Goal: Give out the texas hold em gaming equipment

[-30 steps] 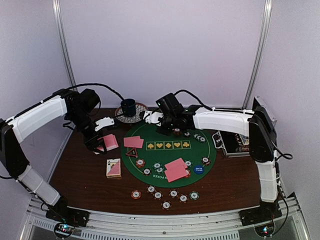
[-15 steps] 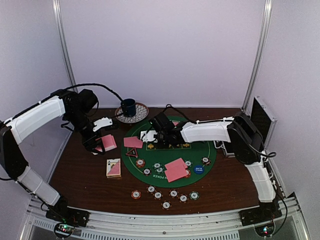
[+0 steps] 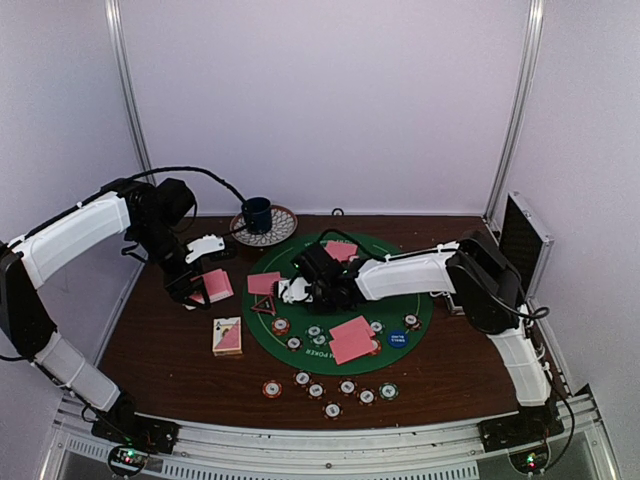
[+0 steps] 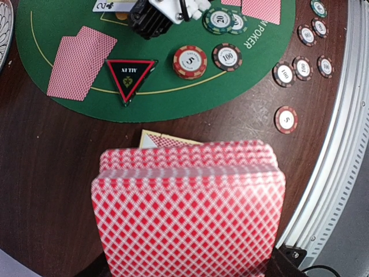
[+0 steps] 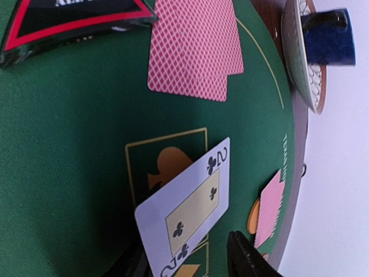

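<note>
The right gripper [image 5: 185, 261] has just let go of a face-up two of clubs [image 5: 184, 216] on the gold suit boxes of a round green poker mat [image 3: 400, 300]. Just beside it lie two overlapping face-down cards [image 5: 196, 52] and the red-edged triangle marker [image 4: 131, 75]. The left gripper [image 3: 193, 285] is clamped on a deck of pink-backed cards [image 4: 187, 208], held above the bare wood at the mat's left edge.

The mat lies on a dark brown counter [image 3: 160, 340] enclosed by pale lilac walls [image 3: 330, 100] and metal uprights [image 3: 128, 90]. A row of striped chips [image 3: 347, 386] lines the near edge, a card box [image 3: 228, 336] sits to the left, a blue cup [image 3: 258, 213] on its saucer stands at the back, and a black case [image 3: 525, 240] stands open at the right.

A second ago the right arm reached over the mat's far side; it has since swung in toward the marker. The left arm has not moved.
</note>
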`<state>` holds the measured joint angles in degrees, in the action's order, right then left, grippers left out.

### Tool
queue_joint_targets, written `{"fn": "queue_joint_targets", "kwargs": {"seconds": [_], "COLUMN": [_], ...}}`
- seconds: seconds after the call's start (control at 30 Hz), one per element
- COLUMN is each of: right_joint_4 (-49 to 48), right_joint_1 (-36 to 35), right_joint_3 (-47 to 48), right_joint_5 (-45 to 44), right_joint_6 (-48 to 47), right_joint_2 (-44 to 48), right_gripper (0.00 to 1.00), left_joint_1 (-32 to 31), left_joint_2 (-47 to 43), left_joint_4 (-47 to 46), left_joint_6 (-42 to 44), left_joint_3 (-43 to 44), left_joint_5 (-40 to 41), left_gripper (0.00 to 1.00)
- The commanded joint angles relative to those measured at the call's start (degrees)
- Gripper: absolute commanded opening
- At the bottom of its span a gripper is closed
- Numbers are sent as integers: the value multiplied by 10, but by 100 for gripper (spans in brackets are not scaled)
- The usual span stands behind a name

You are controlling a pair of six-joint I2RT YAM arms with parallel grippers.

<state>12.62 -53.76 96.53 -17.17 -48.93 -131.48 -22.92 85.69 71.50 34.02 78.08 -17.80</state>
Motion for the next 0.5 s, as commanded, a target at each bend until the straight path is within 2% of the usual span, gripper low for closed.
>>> {"fn": "queue_joint_targets", "kwargs": {"seconds": [0.0, 0.17, 0.27, 0.33, 0.47], "right_joint_4": [-29, -46, -50, -58, -50], "right_joint_1": [-5, -3, -3, -3, -2], "right_joint_3": [-34, -40, -19, -4, 23], "right_joint_5": [-22, -25, -40, -59, -95], "right_joint_6": [22, 45, 67, 78, 104], "right_joint_2": [21, 30, 23, 15, 4], "right_gripper": [59, 86, 92, 99, 99], "left_joint_1": [4, 4, 4, 4, 3], "left_joint_2": [-16, -16, -17, -17, -19], "left_joint_4": [1, 1, 2, 2, 3], "left_joint_6": [7, 8, 8, 8, 8], "left_joint_3": [6, 7, 7, 8, 9], "left_joint_5": [-16, -20, -20, -19, -20], "left_gripper": [0, 0, 0, 0, 0]}}
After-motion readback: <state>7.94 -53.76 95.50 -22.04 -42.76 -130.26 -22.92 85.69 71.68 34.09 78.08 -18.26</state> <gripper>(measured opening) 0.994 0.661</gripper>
